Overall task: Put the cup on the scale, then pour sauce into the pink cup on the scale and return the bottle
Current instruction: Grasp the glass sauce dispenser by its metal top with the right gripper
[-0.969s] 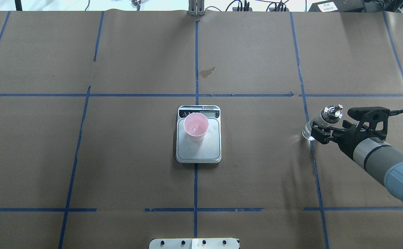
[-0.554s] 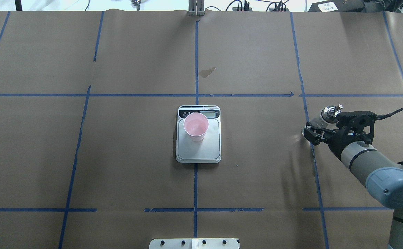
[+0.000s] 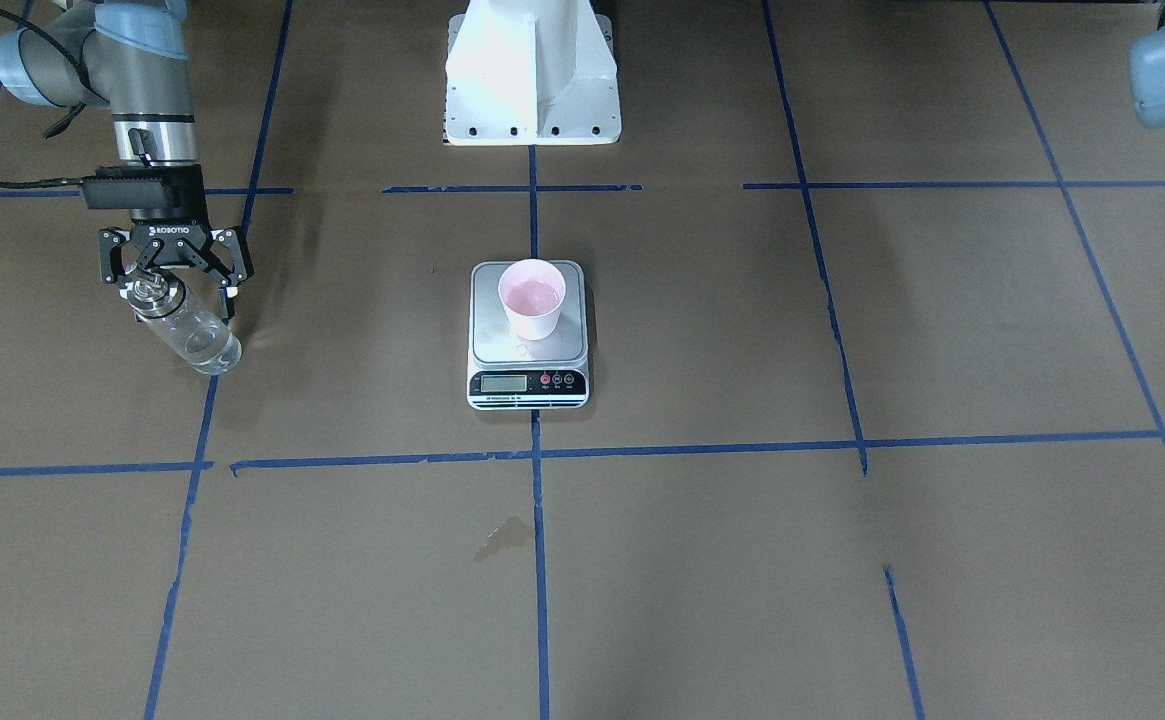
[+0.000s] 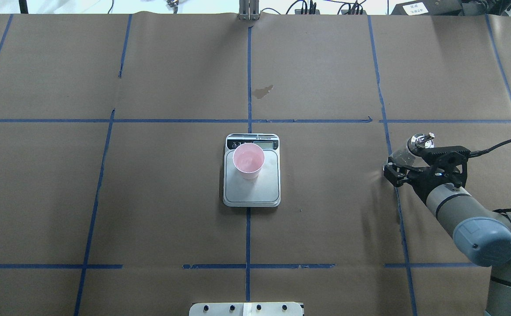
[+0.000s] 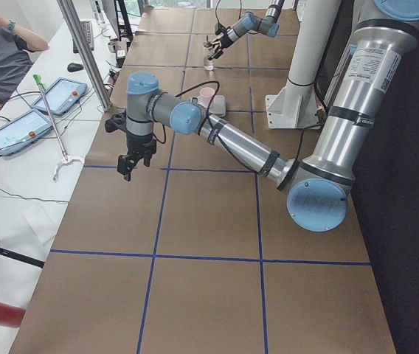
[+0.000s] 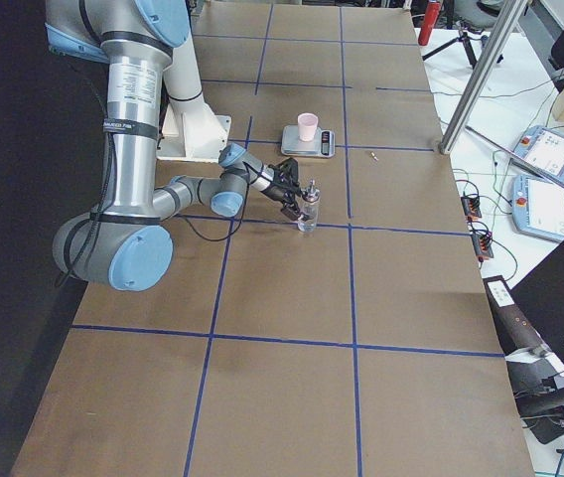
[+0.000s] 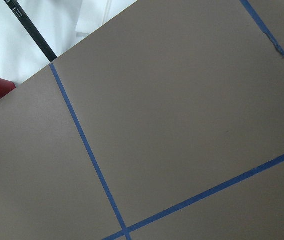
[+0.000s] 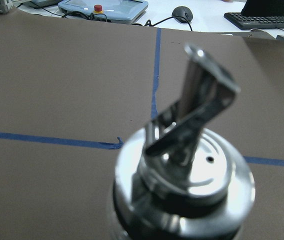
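Note:
The pale pink cup (image 3: 532, 298) stands upright on the rear part of the scale (image 3: 527, 383), at the table's centre; both also show in the overhead view, cup (image 4: 248, 160) and scale (image 4: 251, 193). The clear glass bottle (image 3: 192, 335) with clear liquid stands on the table far to the robot's right, also visible from overhead (image 4: 398, 157). My right gripper (image 3: 177, 295) is open, its fingers spread either side of the bottle's silver spout cap (image 8: 187, 170). My left gripper (image 5: 130, 164) hangs over the table's left end; it is open.
The white robot base (image 3: 532, 70) stands behind the scale. A small light stain (image 3: 502, 538) marks the brown paper beyond the scale. Blue tape lines grid the table. Tablets (image 5: 18, 125) and a seated person are off the table's far side.
My right wrist has lowered, closer over the bottle. The bottle, cup and scale have stayed where they were.

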`<control>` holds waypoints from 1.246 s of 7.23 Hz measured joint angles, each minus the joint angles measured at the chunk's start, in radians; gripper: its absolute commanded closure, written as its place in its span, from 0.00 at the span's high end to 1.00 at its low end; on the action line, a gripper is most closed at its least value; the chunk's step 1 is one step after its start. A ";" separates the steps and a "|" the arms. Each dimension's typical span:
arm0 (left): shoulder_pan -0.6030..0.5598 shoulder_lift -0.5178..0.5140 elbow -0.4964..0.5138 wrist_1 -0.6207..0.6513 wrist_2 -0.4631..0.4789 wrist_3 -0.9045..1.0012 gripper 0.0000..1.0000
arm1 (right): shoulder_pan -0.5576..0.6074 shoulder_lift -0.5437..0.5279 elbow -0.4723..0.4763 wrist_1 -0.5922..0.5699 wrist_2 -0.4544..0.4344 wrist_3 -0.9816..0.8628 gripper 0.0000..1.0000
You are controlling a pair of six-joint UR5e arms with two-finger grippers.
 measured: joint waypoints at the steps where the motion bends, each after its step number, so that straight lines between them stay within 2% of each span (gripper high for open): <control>1: 0.000 0.000 0.000 0.000 0.000 -0.001 1.00 | -0.003 0.002 -0.010 0.000 -0.002 -0.001 1.00; 5: 0.000 -0.002 -0.002 0.000 0.000 -0.005 1.00 | -0.007 0.034 -0.050 0.000 -0.004 -0.002 1.00; 8: -0.001 -0.002 -0.008 0.001 0.000 -0.008 1.00 | -0.004 0.036 -0.053 0.003 -0.005 -0.014 0.92; 9: -0.002 -0.001 -0.009 0.001 0.000 -0.009 1.00 | -0.003 0.036 -0.054 0.003 -0.008 -0.025 0.51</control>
